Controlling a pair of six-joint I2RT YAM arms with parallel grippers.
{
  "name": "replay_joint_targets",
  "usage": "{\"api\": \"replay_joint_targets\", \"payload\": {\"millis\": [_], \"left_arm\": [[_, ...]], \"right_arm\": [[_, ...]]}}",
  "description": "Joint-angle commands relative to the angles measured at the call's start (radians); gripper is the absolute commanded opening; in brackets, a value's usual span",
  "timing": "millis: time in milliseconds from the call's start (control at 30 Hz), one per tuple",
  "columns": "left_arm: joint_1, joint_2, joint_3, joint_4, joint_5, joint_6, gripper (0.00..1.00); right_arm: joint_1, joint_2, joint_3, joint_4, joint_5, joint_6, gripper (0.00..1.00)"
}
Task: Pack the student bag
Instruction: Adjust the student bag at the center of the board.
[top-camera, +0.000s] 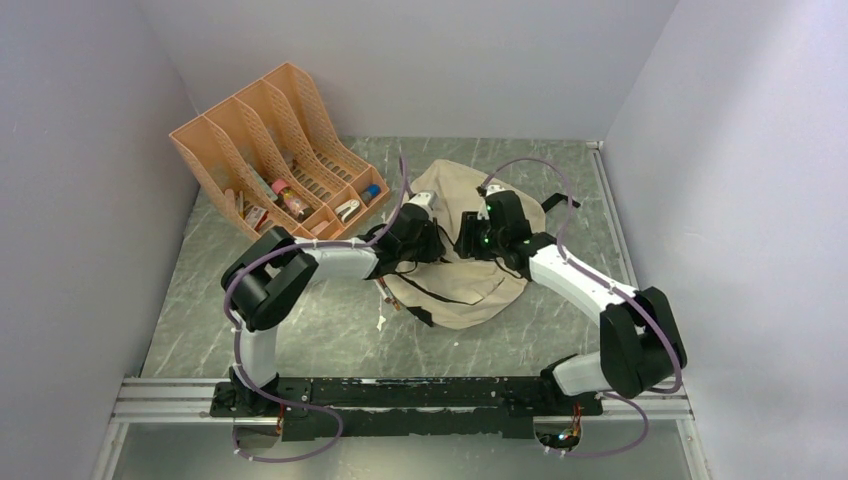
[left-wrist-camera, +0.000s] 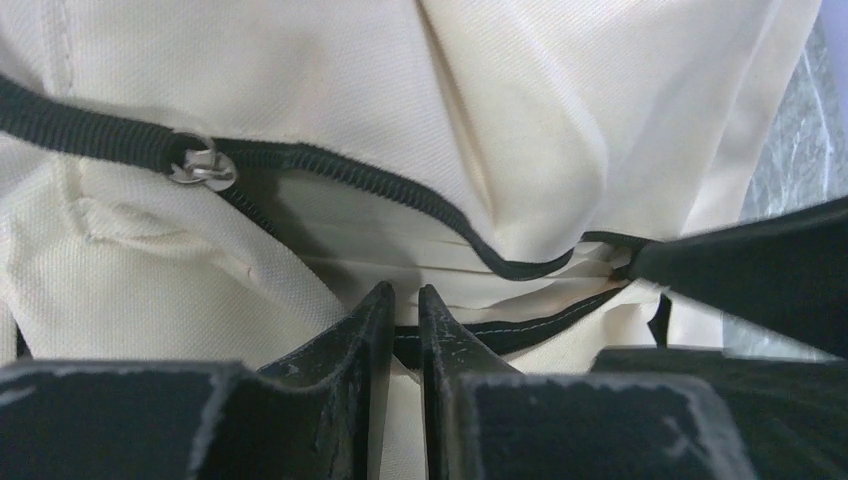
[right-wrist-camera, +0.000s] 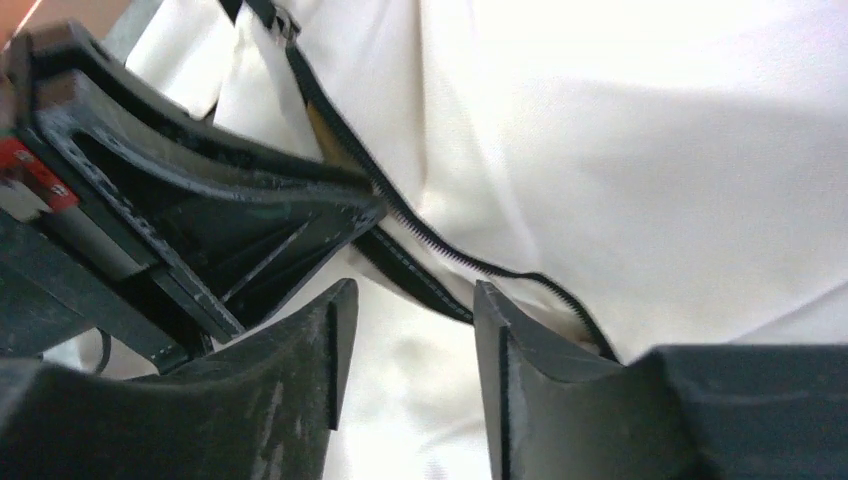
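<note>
- Soft cream fabric backpack (top-camera: 470, 290) with black zipper lines: lies on the grey marbled table (top-camera: 300, 330), directly under both my grippers.
- My left gripper (left-wrist-camera: 405, 297): fingers almost pressed together, pinching the backpack's black zipper edge (left-wrist-camera: 520, 326).
- My right gripper (right-wrist-camera: 412, 295): fingers spread over cream fabric, holding nothing.

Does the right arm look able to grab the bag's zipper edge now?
Probably yes: the right gripper is open, and the zipper edge of the bag lies right between its fingers, nothing blocking.

White-and-black arms (top-camera: 345, 263) carry purple cables (top-camera: 530, 159) and scuffed black fingers (left-wrist-camera: 355, 340).
</note>
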Motion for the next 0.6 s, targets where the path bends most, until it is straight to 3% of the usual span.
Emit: {"api": "replay_joint_targets", "payload": {"millis": [0, 167, 433, 567], "left_arm": [[0.004, -0.004, -0.057, 0.022, -0.017, -0.013, 0.20], [0.010, -0.021, -0.101, 0.030, -0.019, -0.030, 0.13], [0.019, -0.038, -0.135, 0.052, -0.002, -0.042, 0.05], [0.022, -0.054, -0.145, 0.060, 0.004, -0.045, 0.05]], "right_arm": [[0.013, -0.044, 0.030, 0.027, 0.155, -0.094, 0.54], [0.039, -0.039, -0.002, 0.132, 0.229, -0.192, 0.63], [0.129, -0.073, -0.216, 0.597, 0.188, -0.516, 0.62], [0.159, -0.019, -0.232, 0.656, 0.197, -0.662, 0.62]]}}
